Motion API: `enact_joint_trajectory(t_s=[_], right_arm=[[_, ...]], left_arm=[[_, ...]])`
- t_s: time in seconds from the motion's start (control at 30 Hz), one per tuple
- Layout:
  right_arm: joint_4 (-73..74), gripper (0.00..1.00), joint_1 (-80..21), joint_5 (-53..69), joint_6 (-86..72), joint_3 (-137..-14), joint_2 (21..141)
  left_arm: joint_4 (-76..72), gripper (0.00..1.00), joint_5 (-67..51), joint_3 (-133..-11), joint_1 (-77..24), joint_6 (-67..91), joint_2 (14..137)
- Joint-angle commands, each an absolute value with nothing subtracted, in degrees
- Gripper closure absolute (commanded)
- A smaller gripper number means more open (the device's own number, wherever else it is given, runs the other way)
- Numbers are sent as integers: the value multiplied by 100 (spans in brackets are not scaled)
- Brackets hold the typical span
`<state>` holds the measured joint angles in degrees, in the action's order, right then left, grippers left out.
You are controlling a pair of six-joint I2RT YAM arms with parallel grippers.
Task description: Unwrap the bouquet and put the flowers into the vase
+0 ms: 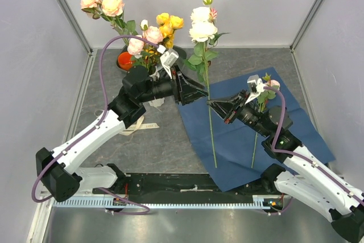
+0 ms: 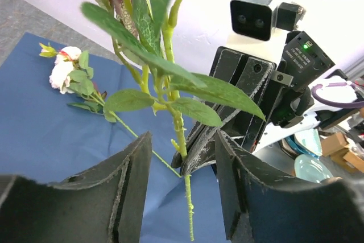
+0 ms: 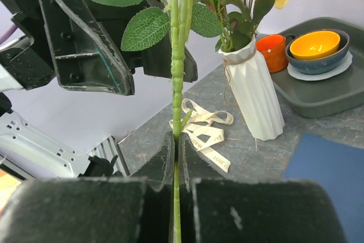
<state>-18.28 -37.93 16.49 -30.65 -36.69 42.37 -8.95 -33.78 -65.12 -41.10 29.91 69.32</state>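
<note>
Right gripper (image 3: 175, 140) clenched on long green stem (image 3: 177, 55) of cream-white artificial rose (image 1: 203, 29), kept upright, likely for handover. Left gripper (image 2: 183, 138) spread at the stem. White ribbed ceramic vase (image 3: 256, 95) behind left arm, part-filled.

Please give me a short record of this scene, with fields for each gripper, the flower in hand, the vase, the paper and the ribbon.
left gripper: open, jaws apart on either side of the held stem
right gripper: shut on the stem
white flower: held upright by the right gripper
vase: already holds pink and yellow flowers
blue paper: spread flat
loose flower: lying on the blue paper
ribbon: untied, lying beside the vase
</note>
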Motion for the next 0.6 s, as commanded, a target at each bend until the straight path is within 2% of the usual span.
enact_joint_trajectory(t_s=[0.0,0.07,0.27,0.43,0.53,0.57], right_arm=[[-2127,100,-3946,1635,-2804,-3779,4280],[-2162,100,-3990,1617,-2760,-3779,4306],[-1978,100,-4157,1459,-2558,-3885,4403],[-1802,100,-4236,1275,-2356,-3885,4333],[-1661,100,-4236,1239,-2259,-3937,4333],[-1618,100,-4245,1231,-2233,-3972,4342]], left_arm=[[-1520,48,-4007,-6477,-4096,3462,7057],[-1529,50,-4218,-6547,-4096,3515,7215],[-1529,69,-4359,-6618,-4096,3577,7321],[-1415,78,-4368,-6653,-4096,3437,7304],[-1293,95,-4359,-6715,-4096,3314,7286],[-1266,98,-4307,-6724,-4096,3261,7260]])
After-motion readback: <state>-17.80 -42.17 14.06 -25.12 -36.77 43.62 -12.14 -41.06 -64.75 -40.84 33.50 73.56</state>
